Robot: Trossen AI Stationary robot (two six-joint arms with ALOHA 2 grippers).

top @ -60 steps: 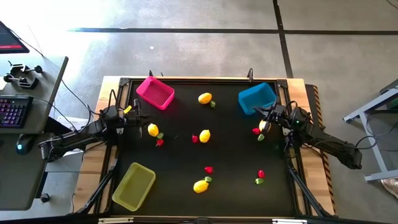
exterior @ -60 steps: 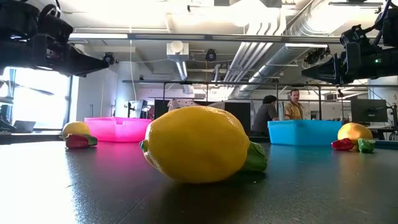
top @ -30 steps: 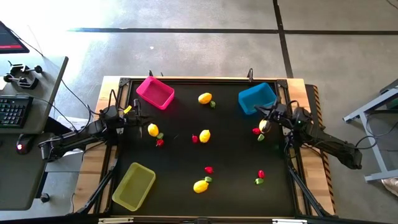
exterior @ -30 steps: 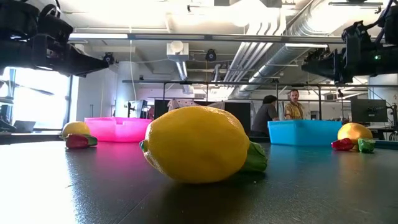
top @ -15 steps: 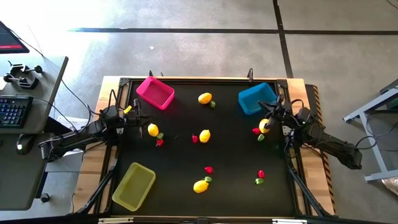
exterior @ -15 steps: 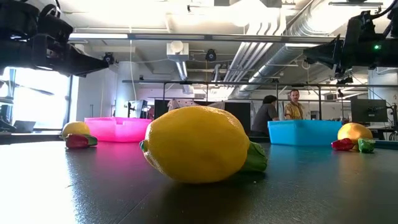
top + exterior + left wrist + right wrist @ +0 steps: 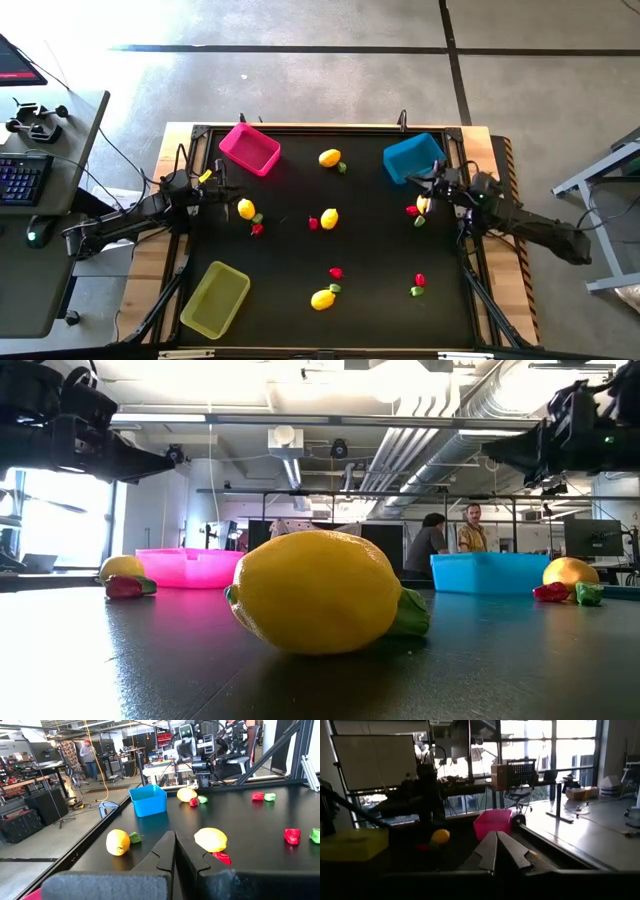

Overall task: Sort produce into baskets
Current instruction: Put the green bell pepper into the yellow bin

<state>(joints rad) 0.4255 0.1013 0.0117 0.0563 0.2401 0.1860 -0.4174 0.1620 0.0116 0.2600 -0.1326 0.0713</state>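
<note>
Yellow lemons lie scattered on the black table: one at the far middle, one at the left, one in the centre, one near the front and one at the right. Small red pieces and green pieces lie among them. The pink basket stands far left, the blue basket far right, the yellow-green basket near left. My left gripper hovers shut beside the pink basket. My right gripper hovers shut near the blue basket, above the right lemon.
A raised frame runs round the table. A desk with a keyboard stands off to the left. In the low view two people stand in the room far behind the blue basket. The near lemon fills that view's middle.
My right gripper has tipped its fingers a little upward and turned slightly while hovering by the blue basket, still shut. No produce and no basket has moved.
</note>
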